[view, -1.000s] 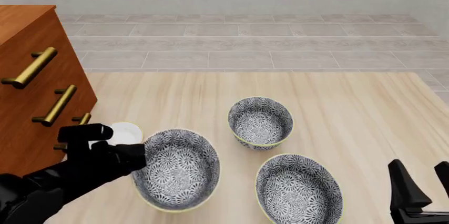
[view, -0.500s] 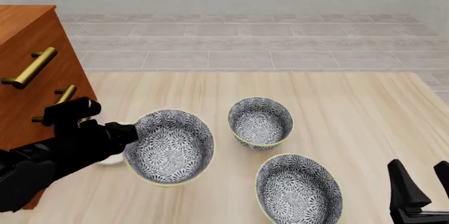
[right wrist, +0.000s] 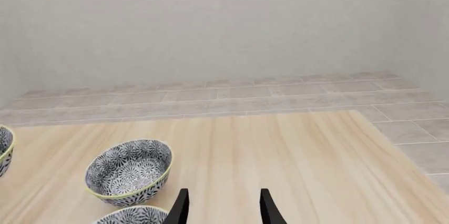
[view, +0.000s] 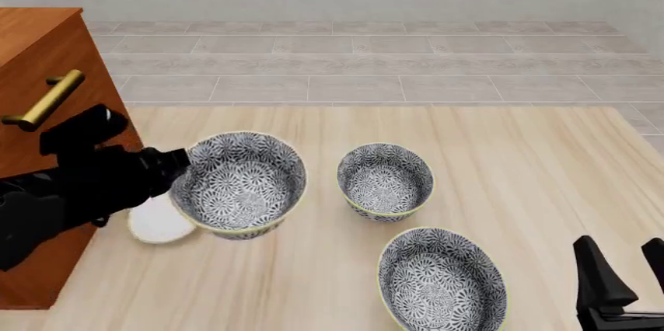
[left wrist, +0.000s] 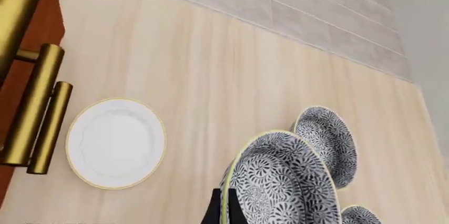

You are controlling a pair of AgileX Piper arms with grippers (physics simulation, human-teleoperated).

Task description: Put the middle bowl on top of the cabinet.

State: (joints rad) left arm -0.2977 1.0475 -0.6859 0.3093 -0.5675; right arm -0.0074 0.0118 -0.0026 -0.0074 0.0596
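Since the earlier frames the middle bowl (view: 239,183) has risen off the table (view: 467,137) and moved toward the cabinet (view: 36,113); it now hangs tilted, just beside the cabinet's front. The white dish (view: 159,222), previously half hidden by the arm, is exposed below and just to the cabinet side of the bowl, near the cabinet's lower front.

Judgement: lift phase under way. The bowl is still well below the cabinet top, so more height is needed before it can cross over the top edge.

Left gripper (view: 176,169): clamped on the cabinet-side rim of the middle bowl. The left wrist view shows both dark fingers (left wrist: 212,212), one on each side of the pale yellow rim. Brass handles (left wrist: 35,113) sit near in that view, so clearance to the drawer fronts looks tight.

Farther from the cabinet, two look-alike bowls rest on the table: the far bowl (view: 385,181) and the near bowl (view: 442,280).

Right gripper (right wrist: 223,208): farthest from the cabinet, low at the table's near edge, fingers apart, holding and touching nothing.
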